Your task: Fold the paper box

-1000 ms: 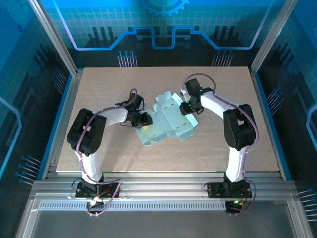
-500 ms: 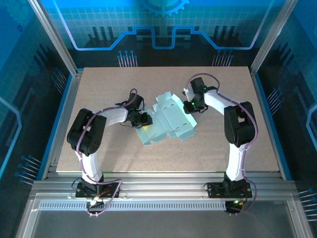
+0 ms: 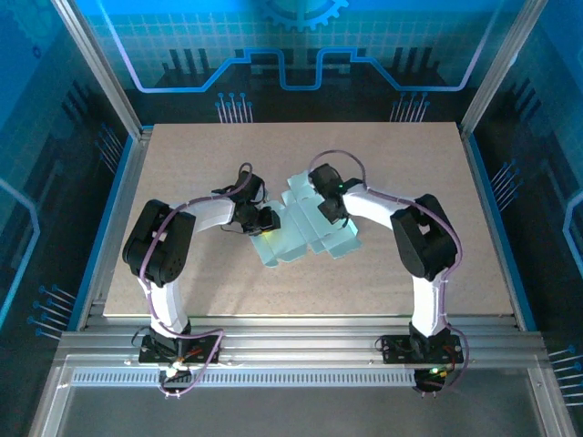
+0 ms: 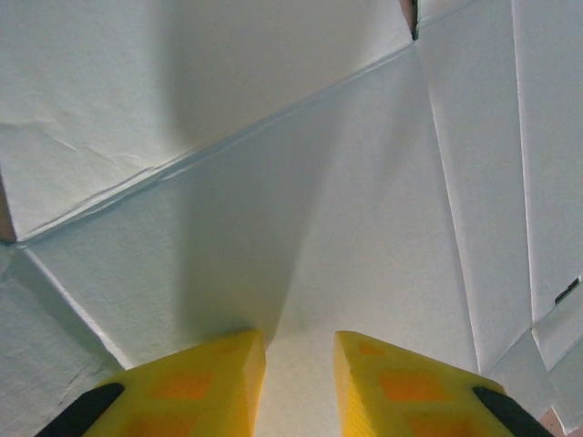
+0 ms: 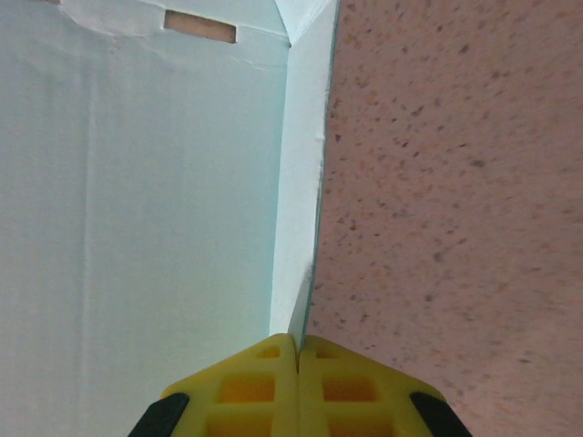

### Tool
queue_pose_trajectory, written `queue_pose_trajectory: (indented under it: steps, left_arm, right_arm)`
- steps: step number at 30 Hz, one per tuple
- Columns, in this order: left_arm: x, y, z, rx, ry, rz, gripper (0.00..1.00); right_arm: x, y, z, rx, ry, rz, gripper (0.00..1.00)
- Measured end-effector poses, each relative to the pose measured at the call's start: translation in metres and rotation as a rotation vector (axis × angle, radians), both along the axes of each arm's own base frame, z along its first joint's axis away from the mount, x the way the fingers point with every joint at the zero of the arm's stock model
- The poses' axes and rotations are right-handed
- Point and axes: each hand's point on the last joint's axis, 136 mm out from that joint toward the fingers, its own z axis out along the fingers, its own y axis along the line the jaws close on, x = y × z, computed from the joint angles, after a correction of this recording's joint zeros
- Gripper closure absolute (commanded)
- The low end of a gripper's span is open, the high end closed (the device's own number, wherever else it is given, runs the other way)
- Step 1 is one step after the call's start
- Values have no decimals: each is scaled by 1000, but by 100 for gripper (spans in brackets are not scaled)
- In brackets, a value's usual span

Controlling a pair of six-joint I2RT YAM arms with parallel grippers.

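My right end effector (image 5: 297,339) swung left onto the box (image 3: 296,238) and is now shut. My left end effector (image 4: 299,335) is narrowly parted. The card looks light and easily creased, so pinch flap edges.

The paper box (image 3: 301,238) is a pale mint cut-out of thin card, opened out and not yet formed into a box. It lies near the middle of the table (image 3: 410,155), about midway between the left and right edges, turned at a slant so that one corner points toward the near-left corner. Its outline is stepped and notched, with short flaps around the rim. Up close, straight creases split it into panels that meet at shallow angles rather than lying fully flat. On one side a narrow strip stands up on edge beside the bare table, next to a broad panel with a small rectangular slot (image 5: 199,25).
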Motion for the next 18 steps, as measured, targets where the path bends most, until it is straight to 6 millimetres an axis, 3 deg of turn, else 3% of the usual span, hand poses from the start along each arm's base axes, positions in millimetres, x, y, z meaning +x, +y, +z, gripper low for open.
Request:
queue_pose_trajectory:
  steps: [5, 10, 13, 18]
  left_arm:
    - [0, 0, 0, -1, 1, 0, 71]
    - [0, 0, 0, -1, 1, 0, 69]
    - [-1, 0, 1, 0, 1, 0, 67]
    - [-5, 0, 10, -17, -26, -11, 51]
  right_arm:
    - [8, -3, 9, -109, -84, 4, 100]
    - [9, -9, 5, -75, -64, -4, 100]
    - [6, -14, 3, 30, -18, -16, 100]
    - [11, -25, 22, 282, 29, -42, 100]
